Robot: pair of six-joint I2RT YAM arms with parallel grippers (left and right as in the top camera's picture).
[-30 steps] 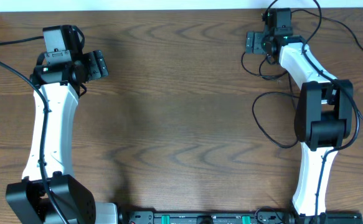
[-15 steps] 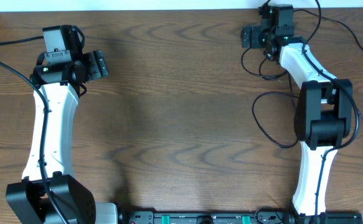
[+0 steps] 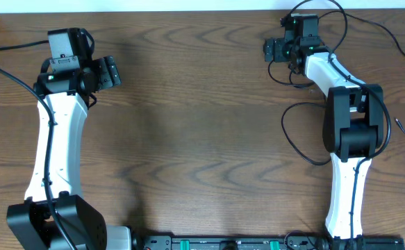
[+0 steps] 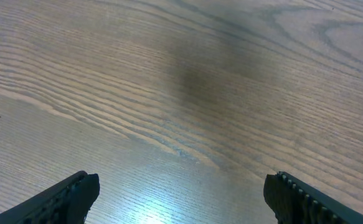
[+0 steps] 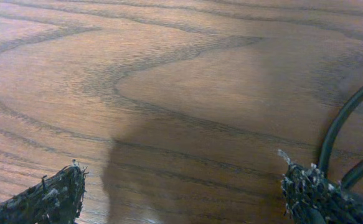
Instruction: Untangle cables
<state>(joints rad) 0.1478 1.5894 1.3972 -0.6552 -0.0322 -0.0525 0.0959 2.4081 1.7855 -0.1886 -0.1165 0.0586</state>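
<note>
Dark wood-grain table [image 3: 202,139] is seen beneath both arms. Black cables [image 3: 285,130] are looped loosely near the right edge, around the right arm, and more strands are trailed toward the far right corner. The right gripper [image 3: 270,50] is held near the far edge with its jaws spread wide and nothing grasped; a black cord [image 5: 335,134] is seen just beside one finger. The left gripper [image 3: 108,71] is likewise released, poised over the wood near the left edge.
</note>
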